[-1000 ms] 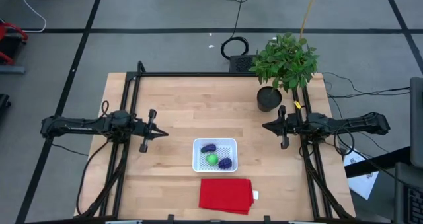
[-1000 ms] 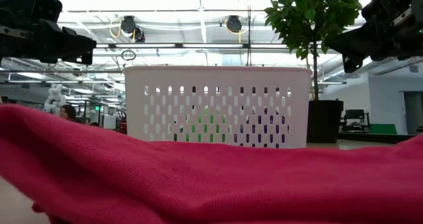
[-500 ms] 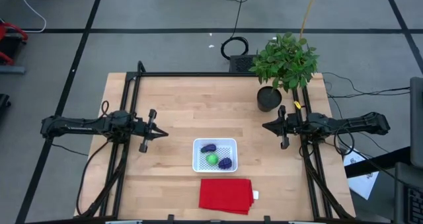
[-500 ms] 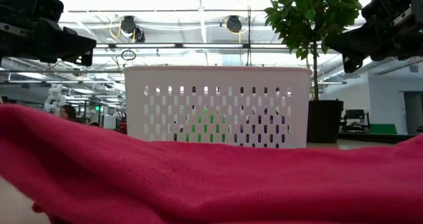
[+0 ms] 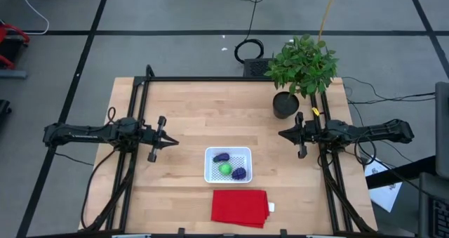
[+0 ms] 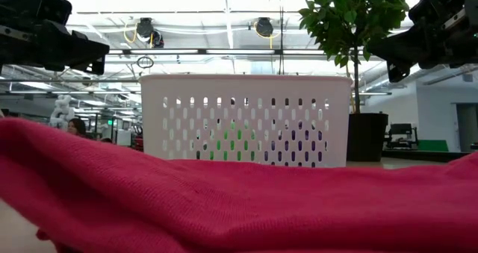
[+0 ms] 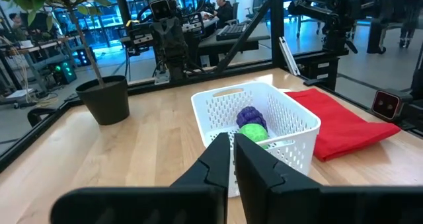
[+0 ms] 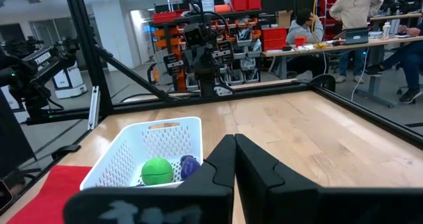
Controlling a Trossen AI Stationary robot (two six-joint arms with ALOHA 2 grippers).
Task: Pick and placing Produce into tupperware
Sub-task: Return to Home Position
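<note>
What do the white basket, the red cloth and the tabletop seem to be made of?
The white basket looks like moulded plastic, smooth, with regular slots in its walls. The red cloth seems to be soft matte fabric, lying in folds. The tabletop appears to be pale wood, or a wood-look laminate, showing plank-like strips.

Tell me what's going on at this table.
Nothing is being handled right now. The green ball and two purple lumps lie inside the white container mid-table. The left gripper and right gripper hang shut and empty at opposite sides, clear of it. A red cloth lies beside the container.
</note>
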